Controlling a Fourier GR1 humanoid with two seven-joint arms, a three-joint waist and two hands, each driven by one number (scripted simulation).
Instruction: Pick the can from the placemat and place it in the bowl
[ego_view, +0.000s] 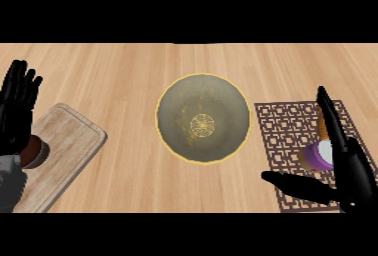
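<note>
A purple can (320, 155) with a white top stands on the brown lattice placemat (288, 125) at the right. My right hand (351, 170) is open around it: straight fingers rise along the can's right side and partly hide it, and the thumb stretches out to the left below it. The olive bowl (202, 118) with a yellow rim and a gold centre pattern sits in the middle of the counter, left of the placemat, with nothing in it. My left hand (16, 102) rests open at the left edge, fingers up.
A light wooden cutting board (63, 150) lies at the lower left. On it, partly behind my left forearm, stands a small brown round object (35, 153). Bare wooden counter stretches behind the bowl.
</note>
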